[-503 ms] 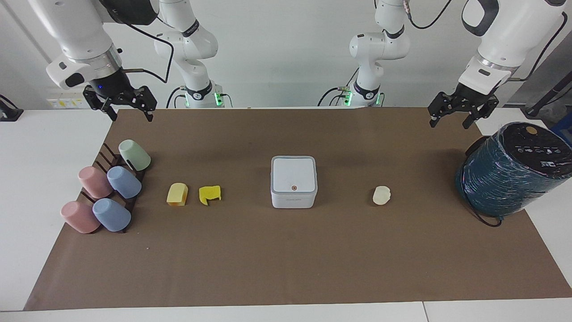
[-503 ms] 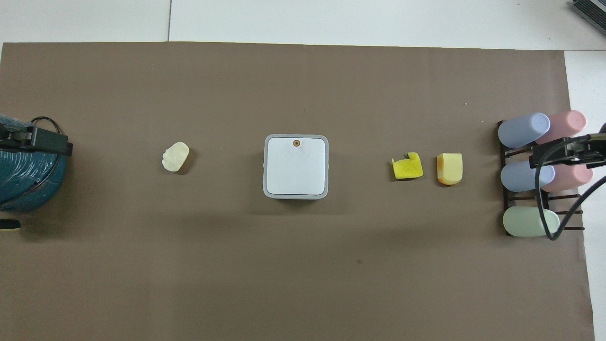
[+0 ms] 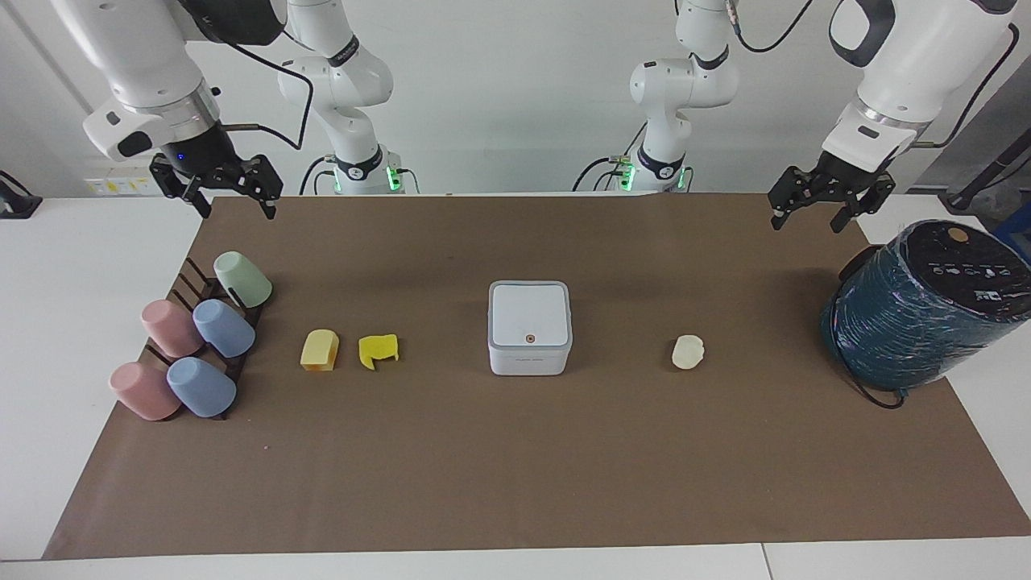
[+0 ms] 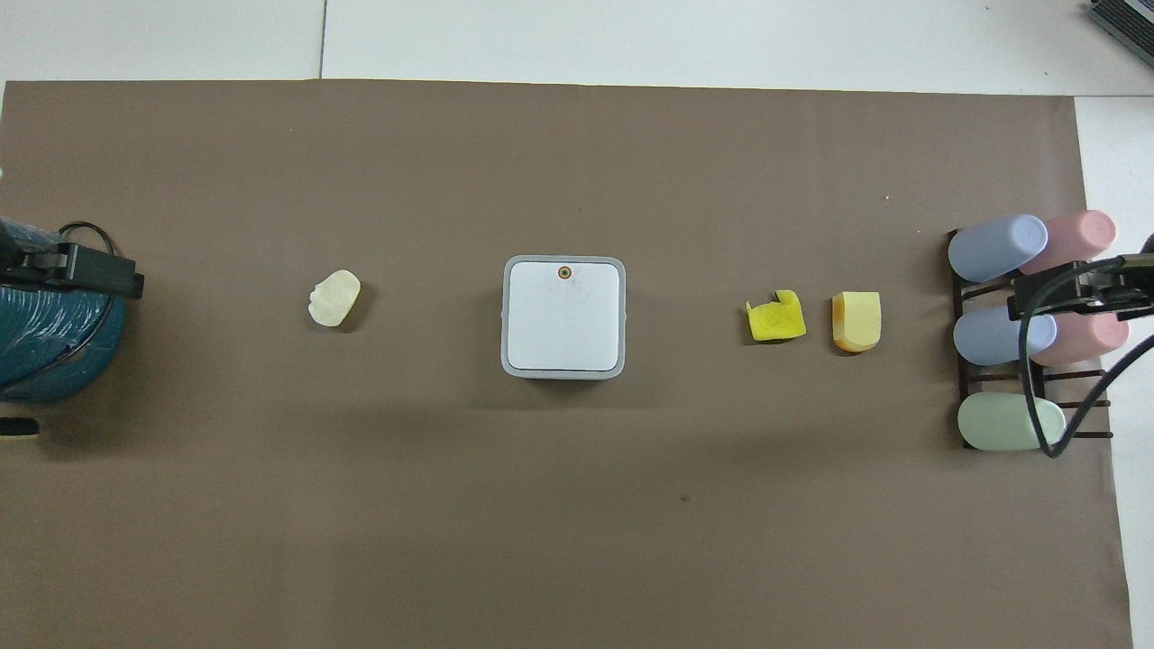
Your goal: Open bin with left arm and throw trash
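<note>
The bin [image 3: 529,326] [image 4: 563,315], a small white box with a grey-rimmed lid and an orange dot, stands mid-mat with its lid shut. Three scraps of trash lie level with it: a cream lump [image 3: 688,352] [image 4: 334,297] toward the left arm's end, and a bright yellow piece [image 3: 378,350] [image 4: 776,317] and a pale orange-yellow chunk [image 3: 320,350] [image 4: 856,321] toward the right arm's end. My left gripper [image 3: 805,222] hangs open and empty over the mat's edge, beside the teal cylinder. Over the mat's corner by the cups, my right gripper [image 3: 238,211] is open and empty too.
A big dark-teal wrapped cylinder [image 3: 926,306] [image 4: 45,342] with a black cable stands at the left arm's end. A dark rack with several pastel cups [image 3: 201,346] [image 4: 1028,333] lies at the right arm's end. A brown mat [image 3: 515,467] covers the white table.
The left gripper has shifted slightly toward the table's middle. The right arm, the bin and the scraps have not moved.
</note>
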`<state>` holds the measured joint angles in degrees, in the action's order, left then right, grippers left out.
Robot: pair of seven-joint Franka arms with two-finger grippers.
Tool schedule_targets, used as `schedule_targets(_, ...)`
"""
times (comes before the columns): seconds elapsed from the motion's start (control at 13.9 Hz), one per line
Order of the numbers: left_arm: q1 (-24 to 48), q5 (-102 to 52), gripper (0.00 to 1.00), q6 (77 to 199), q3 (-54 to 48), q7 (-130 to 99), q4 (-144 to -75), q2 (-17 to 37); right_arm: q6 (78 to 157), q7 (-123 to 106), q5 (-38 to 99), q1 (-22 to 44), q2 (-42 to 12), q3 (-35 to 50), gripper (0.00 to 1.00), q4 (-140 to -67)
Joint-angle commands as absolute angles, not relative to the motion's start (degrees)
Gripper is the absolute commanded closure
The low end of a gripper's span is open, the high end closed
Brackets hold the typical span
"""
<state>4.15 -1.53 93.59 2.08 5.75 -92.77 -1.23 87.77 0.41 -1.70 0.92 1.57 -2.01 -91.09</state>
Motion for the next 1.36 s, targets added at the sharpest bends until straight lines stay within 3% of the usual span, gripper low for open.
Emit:
schedule_targets(0.0, 4.66, -0.53, 0.00, 93.16, 1.67, 5.01, -94.66, -2.99, 87.45, 0.44, -1.67, 0.44, 2.37, -1.76, 0.00, -91.67)
schedule_targets(0.72, 5.54, -0.53, 0.00, 97.38, 1.41, 5.45, -94.66, -2.64, 88.76, 0.44, -1.67, 0.44, 2.46, -1.76, 0.00, -92.63)
schedule_targets(1.01, 10.26, -0.62, 0.00, 100.81, 1.41, 5.19, -94.75, -1.41, 89.82, 0.35, -1.67, 0.44, 2.64, -1.76, 0.00, -92.99)
schedule_targets(1.15, 13.52, -0.62, 0.15, 102.65, 1.41, 5.01, -94.92, -0.53, 90.43, 0.44, -1.67, 0.44, 2.64, -1.76, 0.00, -93.16)
schedule_targets(1.22, 15.28, -0.70, 0.37, 103.00, 1.41, 4.92, -94.92, 0.26, 91.48, 0.27, -1.67, 0.44, 2.90, -1.76, 0.00, -93.95)
schedule_targets(1.29, 16.25, -0.79, 0.44, 104.31, 1.41, 4.66, -95.27, 0.52, 92.54, -0.08, -1.67, 0.35, 3.68, -1.76, 0.00, -95.43)
